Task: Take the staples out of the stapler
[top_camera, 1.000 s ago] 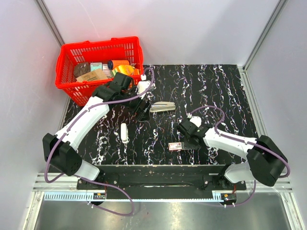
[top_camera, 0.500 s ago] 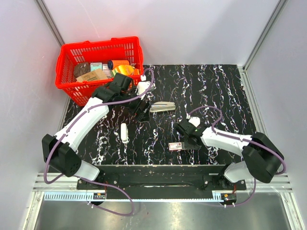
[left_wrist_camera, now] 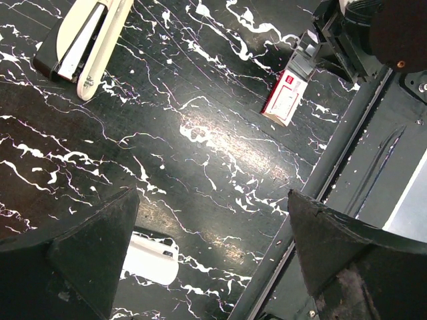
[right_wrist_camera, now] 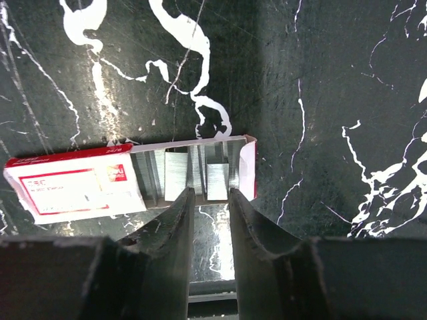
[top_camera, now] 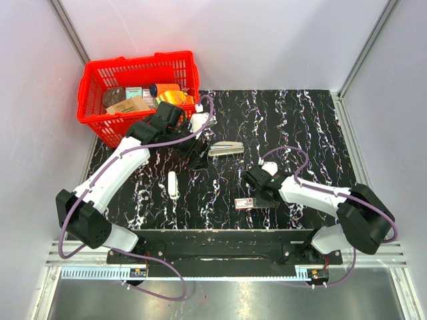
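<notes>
The silvery-white stapler (top_camera: 225, 148) lies on the black marbled table right of my left gripper (top_camera: 198, 155); it also shows at the top left of the left wrist view (left_wrist_camera: 80, 37). My left gripper (left_wrist_camera: 212, 197) is wide open, empty and above the table. The red-and-white staple box (top_camera: 245, 203) lies near the front edge with its drawer slid open, and staple strips (right_wrist_camera: 217, 180) show inside. My right gripper (right_wrist_camera: 211, 192) has its tips at the open drawer's edge. Its fingers stand a narrow gap apart with bare table between them.
A red basket (top_camera: 87, 90) with several items stands at the back left. A small white oblong object (top_camera: 173, 185) lies left of centre, also under my left gripper in the wrist view (left_wrist_camera: 150, 260). The table's front rail (left_wrist_camera: 333, 167) runs close to the box.
My right gripper has shifted slightly left towards the staple box. The left arm has barely moved, and the stapler has not moved.
</notes>
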